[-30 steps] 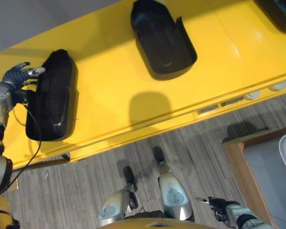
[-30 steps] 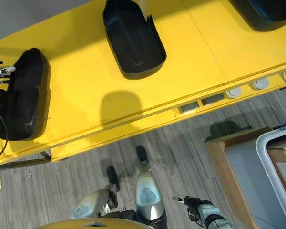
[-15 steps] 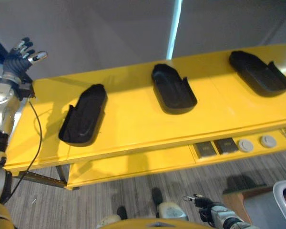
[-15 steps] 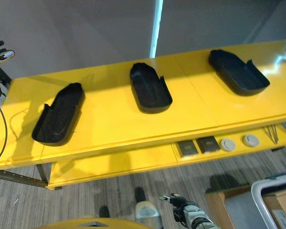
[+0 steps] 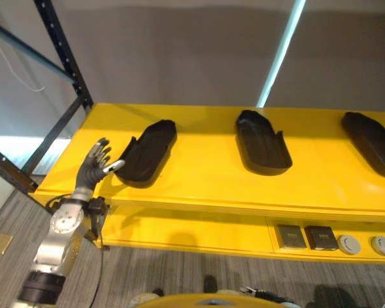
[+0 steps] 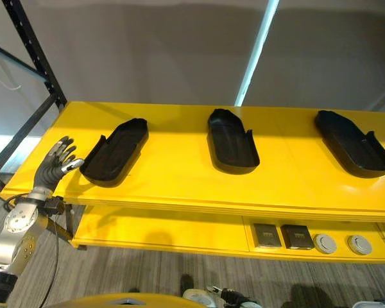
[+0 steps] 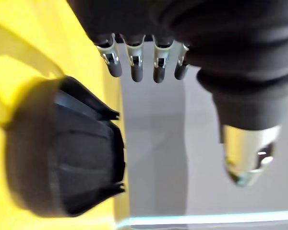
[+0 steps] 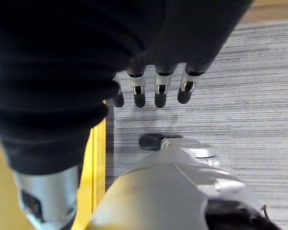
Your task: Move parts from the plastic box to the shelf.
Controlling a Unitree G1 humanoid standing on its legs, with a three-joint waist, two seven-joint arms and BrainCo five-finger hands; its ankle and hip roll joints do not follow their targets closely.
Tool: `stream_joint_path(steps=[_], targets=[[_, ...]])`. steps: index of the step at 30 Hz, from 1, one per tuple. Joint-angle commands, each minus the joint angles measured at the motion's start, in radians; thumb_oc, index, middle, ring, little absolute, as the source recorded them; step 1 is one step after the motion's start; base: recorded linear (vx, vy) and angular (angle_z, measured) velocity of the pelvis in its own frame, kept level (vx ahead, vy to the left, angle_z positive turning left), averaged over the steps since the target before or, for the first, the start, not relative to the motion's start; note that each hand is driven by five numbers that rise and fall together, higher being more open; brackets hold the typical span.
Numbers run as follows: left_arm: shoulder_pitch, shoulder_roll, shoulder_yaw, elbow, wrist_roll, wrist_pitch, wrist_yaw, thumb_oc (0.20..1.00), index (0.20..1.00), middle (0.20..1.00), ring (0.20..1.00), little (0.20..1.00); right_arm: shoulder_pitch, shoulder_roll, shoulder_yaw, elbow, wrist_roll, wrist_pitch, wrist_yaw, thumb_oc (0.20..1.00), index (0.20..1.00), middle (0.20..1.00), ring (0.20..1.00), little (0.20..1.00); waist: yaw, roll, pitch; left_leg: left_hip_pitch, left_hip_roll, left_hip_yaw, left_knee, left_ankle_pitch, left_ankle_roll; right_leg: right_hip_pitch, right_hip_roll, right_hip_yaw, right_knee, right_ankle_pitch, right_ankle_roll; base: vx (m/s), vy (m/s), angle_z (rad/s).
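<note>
Left hand [image 5: 95, 168], fingers spread and empty, has dropped beside the leftmost part [image 5: 145, 153] on the shelf [image 5: 199, 183].

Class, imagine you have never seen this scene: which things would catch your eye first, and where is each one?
The bright yellow shelf stretches across the whole view. Three black moulded plastic parts lie on it in a spaced row: left part, middle part, right part. The robot's left hand, fingers spread and empty, is raised at the shelf's left end beside the left part; below, the right hand hangs open over grey floor.
</note>
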Motion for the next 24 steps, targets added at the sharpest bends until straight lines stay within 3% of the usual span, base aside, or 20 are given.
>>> stream_joint_path(steps=[1, 2, 6, 11, 24], targets=[[-0.093, 0.007, -0.008, -0.027, 0.062, -0.104, -0.027, 0.576, 0.576, 0.576, 0.576, 0.576, -0.074, -0.008, 0.011, 0.079, -0.034, -0.001, -0.007, 1.000, 1.000, 1.000, 1.000, 1.000, -0.009, -0.002, 0.051, -0.015, -0.047, 0.014, -0.001, -0.061, 0.042, 0.085, -0.016, -0.042, 0.003, -0.107, 0.025, -0.03, 0.017, 0.21], [-0.070, 0.019, -0.038, -0.026, 0.076, -0.140, -0.048, 0.200, 0.200, 0.200, 0.200, 0.200, -0.079, -0.013, 0.008, 0.087, -0.023, -0.001, -0.003, 1.000, 1.000, 1.000, 1.000, 1.000, -0.002, 0.003, 0.058, -0.020, -0.049, 0.012, -0.001, -0.060, 0.041, 0.082, -0.019, -0.051, 0.003, -0.106, 0.027, -0.03, 0.018, 0.17], [-0.051, 0.040, -0.074, -0.034, 0.052, -0.183, -0.054, 0.200, 0.200, 0.200, 0.200, 0.200, -0.087, -0.018, 0.010, 0.099, -0.017, -0.004, 0.002, 1.000, 1.000, 1.000, 1.000, 1.000, 0.004, 0.014, 0.064, -0.028, -0.049, 0.014, -0.001, -0.058, 0.039, 0.076, -0.023, -0.063, 0.003, -0.107, 0.030, 0.00, 0.030, 0.06], [-0.055, 0.068, -0.110, -0.046, 0.054, -0.193, -0.055, 0.200, 0.200, 0.200, 0.200, 0.200, -0.091, -0.026, 0.014, 0.106, 0.007, 0.007, 0.006, 1.000, 1.000, 1.000, 1.000, 1.000, -0.003, 0.029, 0.068, -0.041, -0.047, 0.020, -0.001, -0.055, 0.034, 0.059, -0.024, -0.059, 0.003, -0.104, 0.037, 0.00, 0.000, 0.00], [-0.088, 0.081, -0.154, -0.013, 0.033, -0.149, 0.011, 0.200, 0.200, 0.200, 0.200, 0.200, -0.064, -0.054, 0.002, 0.083, 0.023, 0.009, 0.000, 1.000, 1.000, 1.000, 1.000, 1.000, -0.046, 0.050, 0.120, -0.077, -0.040, 0.047, -0.001, -0.048, 0.033, 0.009, -0.025, -0.026, 0.003, -0.095, 0.042, 0.00, 0.003, -0.03]])
